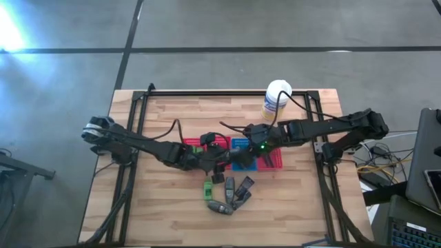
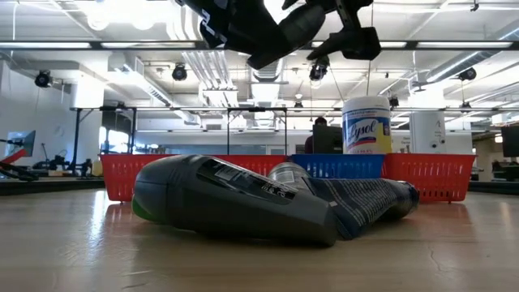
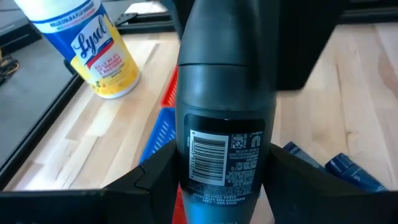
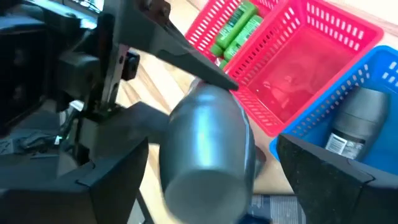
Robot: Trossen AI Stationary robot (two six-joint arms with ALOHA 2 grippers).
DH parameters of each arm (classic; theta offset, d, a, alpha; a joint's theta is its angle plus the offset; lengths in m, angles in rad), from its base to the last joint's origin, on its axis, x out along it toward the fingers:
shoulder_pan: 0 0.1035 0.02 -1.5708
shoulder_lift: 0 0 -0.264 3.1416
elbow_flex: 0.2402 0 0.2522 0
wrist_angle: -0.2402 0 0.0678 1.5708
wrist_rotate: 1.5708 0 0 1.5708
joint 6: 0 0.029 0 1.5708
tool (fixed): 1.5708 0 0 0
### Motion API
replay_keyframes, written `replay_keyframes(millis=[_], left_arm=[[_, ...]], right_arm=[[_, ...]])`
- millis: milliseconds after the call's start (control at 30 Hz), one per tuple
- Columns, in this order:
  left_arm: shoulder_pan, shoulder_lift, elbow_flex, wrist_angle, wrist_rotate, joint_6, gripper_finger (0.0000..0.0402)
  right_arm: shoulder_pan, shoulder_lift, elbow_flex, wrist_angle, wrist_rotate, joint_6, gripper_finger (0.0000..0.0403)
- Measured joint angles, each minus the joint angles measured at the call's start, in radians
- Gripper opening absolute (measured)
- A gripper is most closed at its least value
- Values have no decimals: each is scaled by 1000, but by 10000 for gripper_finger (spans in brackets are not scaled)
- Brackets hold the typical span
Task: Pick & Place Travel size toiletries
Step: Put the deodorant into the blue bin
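Observation:
My left gripper [image 3: 224, 186] is shut on a grey oval tube [image 3: 225, 93] and holds it above the baskets at the table's middle [image 1: 222, 162]. My right gripper [image 4: 211, 193] is open. Its fingers stand wide on either side of that tube's free end [image 4: 205, 155] and touch nothing. The red basket [image 4: 292, 74] holds green pieces [image 4: 236, 25]. Another grey tube [image 4: 360, 118] lies in the blue basket [image 4: 385, 74]. More grey tubes [image 1: 220, 205], a green piece [image 1: 207, 187] and dark purple packets [image 1: 245, 186] lie flat on the table nearer the front edge. My left gripper pinches the grey tube between its two fingers [image 3: 155, 180] at the labelled end with the barcode [image 3: 208, 152]. The tube runs forward along the fingers, its rounded end pointing away toward my right gripper. It is lifted clear of table and baskets.
A white canister with a yellow-blue label [image 1: 276, 100] stands upright near the far edge. A second red basket [image 1: 274, 160] sits right of the blue one. A black metal frame [image 1: 138, 110] borders the wooden top. In the low view a grey tube [image 2: 235, 199] lies close in front.

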Motion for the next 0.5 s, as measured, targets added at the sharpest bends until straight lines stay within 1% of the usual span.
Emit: replay_keyframes(millis=[133,300,500], left_arm=[[0,0,0,-4,5,0,195],[0,0,0,-14,7,0,195],[1,0,-2,-39,5,-3,195]], right_arm=[[-4,20,0,39,-2,0,335],[-5,20,0,38,-3,0,317],[-8,18,0,37,-24,15,284]])
